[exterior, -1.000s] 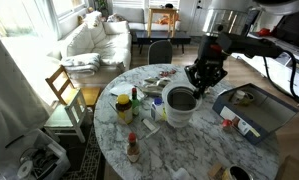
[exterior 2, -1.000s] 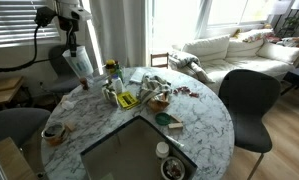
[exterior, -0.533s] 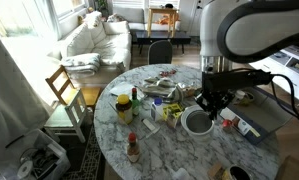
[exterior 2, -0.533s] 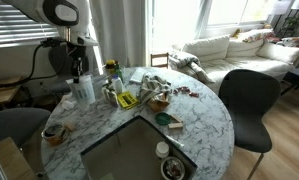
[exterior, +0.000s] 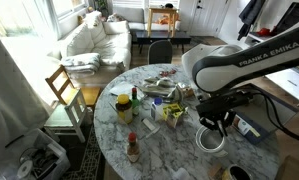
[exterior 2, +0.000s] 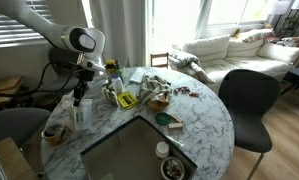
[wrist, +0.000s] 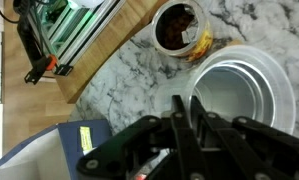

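Note:
My gripper [wrist: 185, 105] is opening at the rim of a white cup [wrist: 239, 95], one finger inside and one outside the wall. The cup is upright and empty. In both exterior views the cup [exterior: 209, 139] [exterior 2: 81, 110] is low over or on the marble table [exterior: 169, 150], near its edge, with the gripper [exterior: 212, 124] [exterior 2: 79, 90] straight above it. A small bowl of brown stuff [wrist: 181, 28] [exterior 2: 54, 131] stands just beside the cup.
A grey tray [exterior: 255, 108] [exterior 2: 129, 150] lies next to the cup. Bottles, a yellow jar [exterior: 123, 108] and packets [exterior 2: 129, 97] crowd the table's middle. A blue box [wrist: 49, 150] lies near the gripper. Chairs [exterior 2: 247, 100] stand round the table; a wooden stand [wrist: 109, 62] is close.
The arm has carried the white cup from above the middle of the table across and down to the table's edge beside the brown bowl. The grip on the rim is now opening.

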`<action>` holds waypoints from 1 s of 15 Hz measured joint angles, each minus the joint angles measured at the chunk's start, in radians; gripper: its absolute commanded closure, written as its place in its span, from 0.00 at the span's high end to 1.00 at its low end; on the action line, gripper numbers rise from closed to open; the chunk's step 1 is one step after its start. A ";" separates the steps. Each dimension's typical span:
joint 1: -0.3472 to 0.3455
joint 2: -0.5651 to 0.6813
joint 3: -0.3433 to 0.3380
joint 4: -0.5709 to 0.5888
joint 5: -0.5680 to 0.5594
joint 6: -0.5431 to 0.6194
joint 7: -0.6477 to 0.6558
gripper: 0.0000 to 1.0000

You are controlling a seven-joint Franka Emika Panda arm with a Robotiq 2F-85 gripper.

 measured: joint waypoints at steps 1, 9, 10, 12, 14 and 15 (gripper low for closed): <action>0.004 0.016 -0.004 0.013 -0.002 -0.001 0.013 0.53; 0.016 -0.016 -0.058 0.006 -0.056 0.208 0.219 1.00; 0.015 -0.037 -0.066 -0.018 -0.058 0.247 0.254 1.00; 0.013 -0.087 -0.080 -0.079 -0.060 0.328 0.325 1.00; 0.009 -0.142 -0.085 -0.152 -0.062 0.421 0.401 1.00; 0.008 -0.157 -0.085 -0.168 -0.062 0.432 0.407 1.00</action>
